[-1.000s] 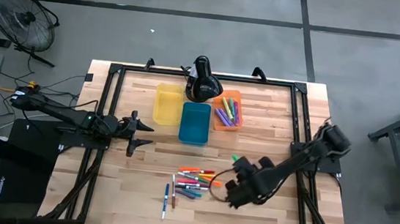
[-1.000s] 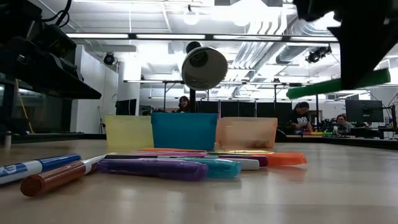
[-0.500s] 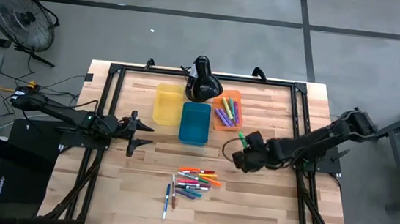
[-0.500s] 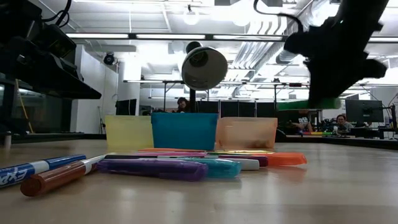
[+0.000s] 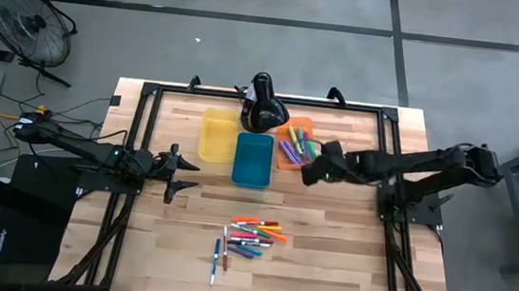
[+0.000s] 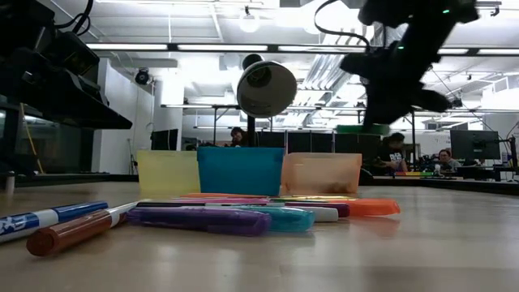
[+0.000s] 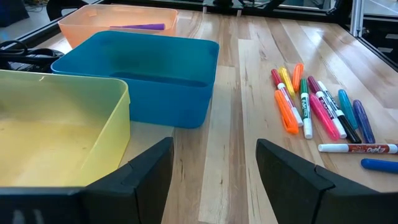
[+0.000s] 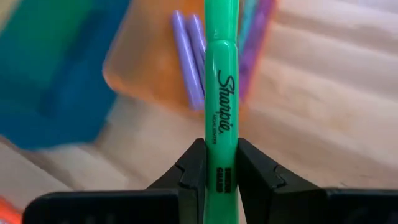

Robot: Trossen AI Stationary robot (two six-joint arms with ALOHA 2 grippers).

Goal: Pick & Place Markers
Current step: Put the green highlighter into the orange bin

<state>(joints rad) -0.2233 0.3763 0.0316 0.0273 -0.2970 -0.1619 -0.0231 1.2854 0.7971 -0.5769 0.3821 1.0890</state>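
High view: the right gripper point(image 5: 313, 167) hangs at the orange bin's point(image 5: 293, 160) edge; the loose markers point(image 5: 251, 235) lie well in front of it, and the left gripper point(image 5: 183, 174) waits beside the yellow bin point(image 5: 217, 135). Low view: the right gripper point(image 6: 377, 89) is raised above the orange bin point(image 6: 322, 173). Left wrist view: fingers point(image 7: 149, 165) spread, holding nothing, blue bin point(image 7: 140, 78) ahead. Right wrist view: fingers point(image 8: 193, 165) clamp a green marker point(image 8: 221, 93), with the orange bin point(image 8: 146, 68) just beyond.

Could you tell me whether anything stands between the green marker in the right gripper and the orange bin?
Nothing visible does. The right gripper holds the green marker at the edge of the orange bin, which holds only markers.
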